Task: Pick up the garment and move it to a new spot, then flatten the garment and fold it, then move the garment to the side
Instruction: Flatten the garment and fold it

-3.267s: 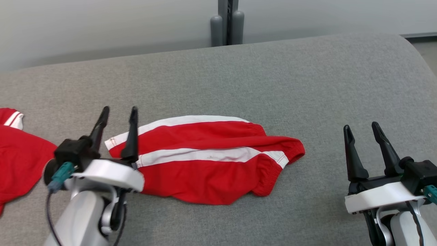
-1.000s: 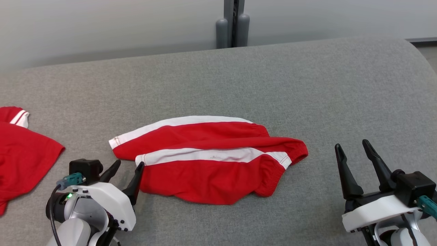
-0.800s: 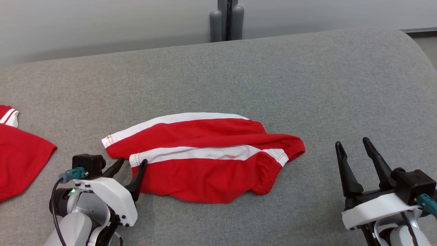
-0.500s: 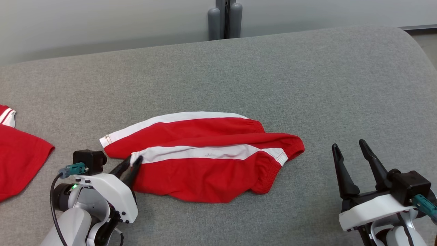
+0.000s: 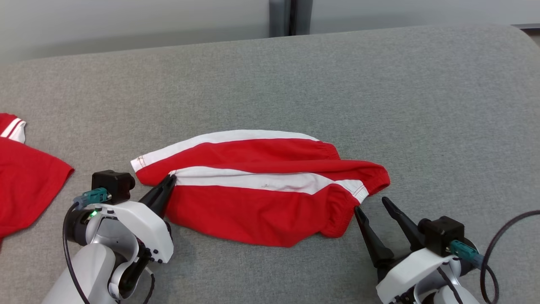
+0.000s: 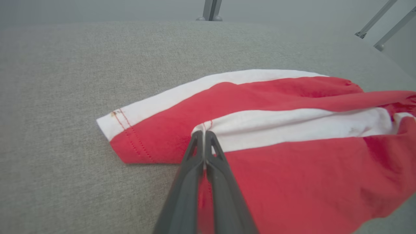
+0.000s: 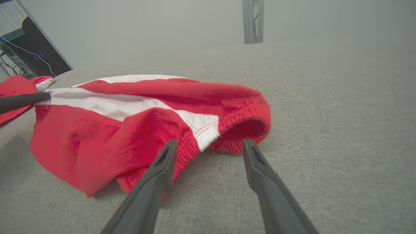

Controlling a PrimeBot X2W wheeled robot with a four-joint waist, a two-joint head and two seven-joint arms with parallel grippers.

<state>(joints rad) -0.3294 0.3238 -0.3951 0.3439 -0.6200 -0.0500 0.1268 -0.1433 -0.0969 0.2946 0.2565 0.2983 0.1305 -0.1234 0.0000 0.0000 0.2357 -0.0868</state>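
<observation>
Garment (image 5: pixel 257 207) lengthwise left to right, elastic waistband toward right hand (image 5: pixel 370 203)

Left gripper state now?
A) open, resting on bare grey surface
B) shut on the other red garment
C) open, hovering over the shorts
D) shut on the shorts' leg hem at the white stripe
D: the left gripper has its fingers pressed together on the hem corner of the shorts, at the white stripe's end.
</observation>
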